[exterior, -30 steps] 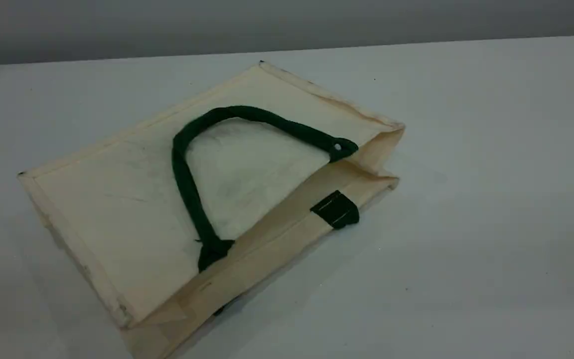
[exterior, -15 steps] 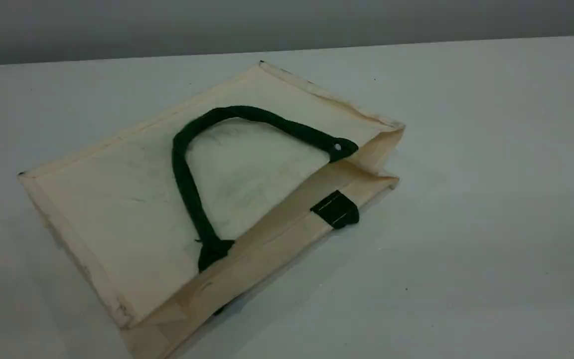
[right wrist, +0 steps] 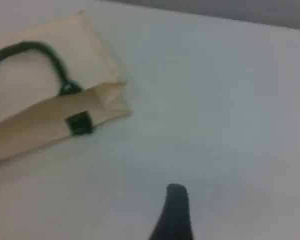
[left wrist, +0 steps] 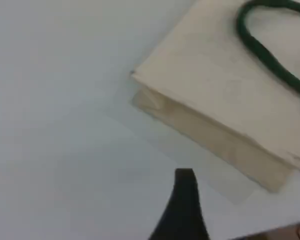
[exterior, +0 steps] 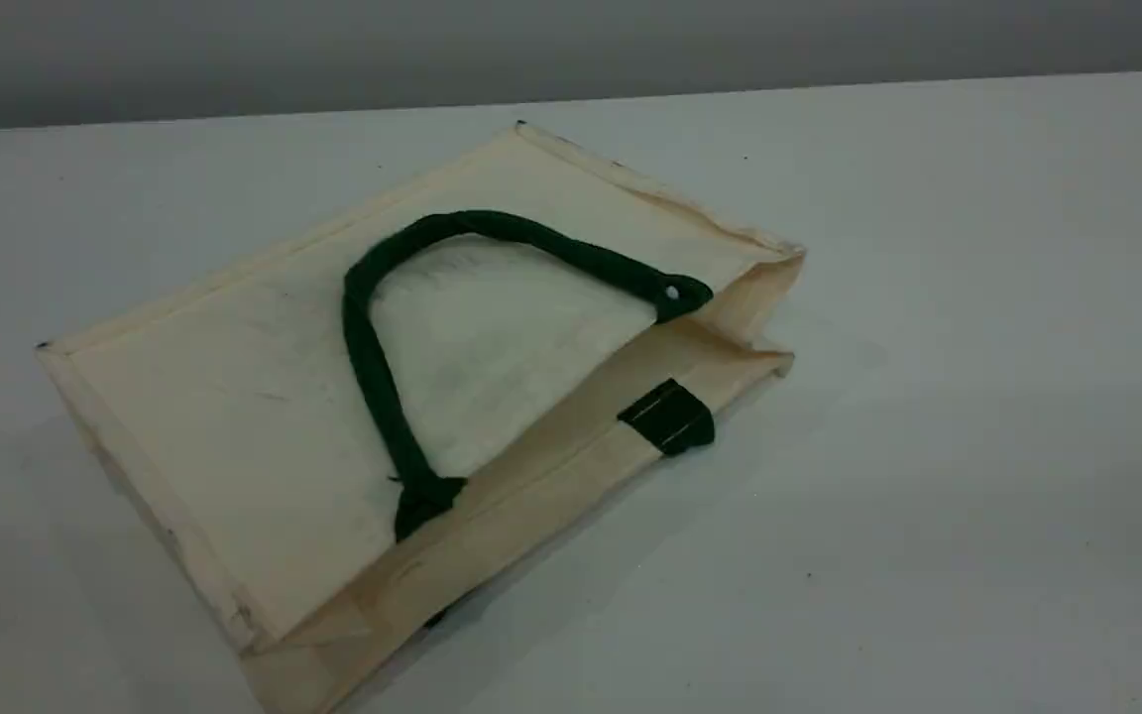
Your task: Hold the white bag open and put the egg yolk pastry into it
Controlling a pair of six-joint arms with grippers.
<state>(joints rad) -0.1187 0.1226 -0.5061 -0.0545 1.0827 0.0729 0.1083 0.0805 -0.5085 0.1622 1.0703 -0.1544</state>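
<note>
The white bag (exterior: 264, 397) lies flat on the table. Its mouth faces the lower right and gapes slightly at the right end. A dark green rope handle (exterior: 373, 367) rests on its top panel, and a green tab (exterior: 668, 416) sits on the lower lip. The left wrist view shows the bag's closed corner (left wrist: 225, 85), with one dark fingertip (left wrist: 185, 195) hovering over bare table short of it. In the right wrist view the bag's mouth (right wrist: 97, 97) is at upper left, and that gripper's fingertip (right wrist: 174, 205) is well apart from it. Both grippers hold nothing. The egg yolk pastry is out of view.
The pale tabletop (exterior: 928, 496) surrounds the bag on all sides. Its far edge meets a grey wall (exterior: 571, 50). A brownish strip (left wrist: 290, 232) shows at the bottom right corner of the left wrist view.
</note>
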